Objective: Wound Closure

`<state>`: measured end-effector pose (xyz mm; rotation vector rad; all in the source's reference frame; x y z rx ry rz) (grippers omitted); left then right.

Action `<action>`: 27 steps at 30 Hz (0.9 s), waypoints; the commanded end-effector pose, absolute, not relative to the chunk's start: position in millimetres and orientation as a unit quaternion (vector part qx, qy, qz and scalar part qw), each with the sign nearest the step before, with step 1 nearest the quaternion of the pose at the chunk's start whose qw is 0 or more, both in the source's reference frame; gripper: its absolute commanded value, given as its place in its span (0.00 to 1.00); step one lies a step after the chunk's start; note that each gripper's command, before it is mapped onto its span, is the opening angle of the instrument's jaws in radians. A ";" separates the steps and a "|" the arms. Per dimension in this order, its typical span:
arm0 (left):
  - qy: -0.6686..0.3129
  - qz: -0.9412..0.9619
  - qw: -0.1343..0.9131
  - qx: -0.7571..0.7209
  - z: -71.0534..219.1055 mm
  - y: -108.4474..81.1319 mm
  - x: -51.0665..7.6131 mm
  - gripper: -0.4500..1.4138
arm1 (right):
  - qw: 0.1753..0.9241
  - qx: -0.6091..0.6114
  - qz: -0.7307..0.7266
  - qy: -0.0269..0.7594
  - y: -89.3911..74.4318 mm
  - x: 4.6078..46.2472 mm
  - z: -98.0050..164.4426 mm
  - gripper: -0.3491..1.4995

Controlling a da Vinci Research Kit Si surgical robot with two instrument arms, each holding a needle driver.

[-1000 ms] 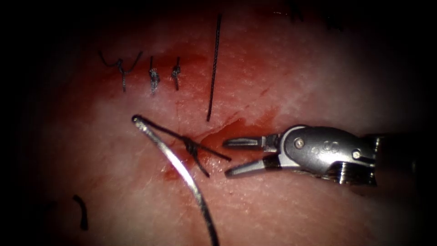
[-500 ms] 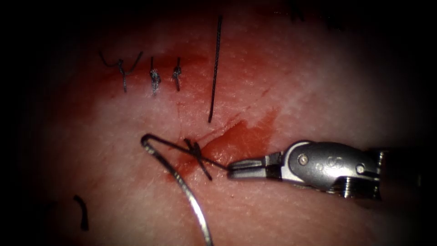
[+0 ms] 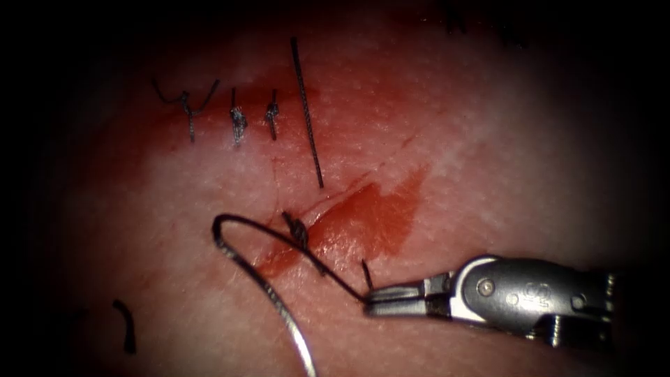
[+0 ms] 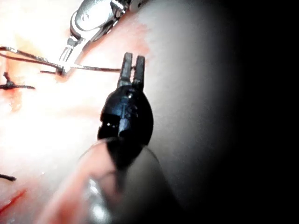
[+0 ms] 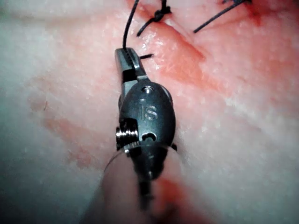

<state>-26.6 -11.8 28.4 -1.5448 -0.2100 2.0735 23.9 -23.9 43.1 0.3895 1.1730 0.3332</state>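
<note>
My right tool comes in low from the right, its jaws shut on the thread just past a knot at the cut's left end; a short tail sticks up from the jaws. The same grip appears in the right wrist view. The long thread curves over the tissue left of the cut, one end at my left tool, the other curling back toward the knot. My left tool hovers with its jaws slightly apart and the long thread between them.
Three tied stitches sit at the upper left. A loose straight piece of thread lies above the cut. A short cut end rests at the lower left. Red fluid pools along the cut.
The right tool's jaws closed on the thread tail by the knot and moved down and right, pulling it. The long thread's bend slid downward. The loose thread piece tilted.
</note>
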 end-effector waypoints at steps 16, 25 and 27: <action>-0.082 0.773 0.266 -0.570 28.8 -13.0 -26.2 0.00 | 0.792 0.206 0.151 0.555 -24.9 25.7 40.4 0.00; -0.077 0.779 0.256 -0.568 29.3 -12.7 -25.8 0.00 | 0.797 0.158 0.169 0.558 -23.1 24.4 40.5 0.08; -0.076 0.779 0.253 -0.568 29.4 -12.6 -25.7 0.00 | 0.797 0.145 0.179 0.559 -22.6 24.0 40.4 0.28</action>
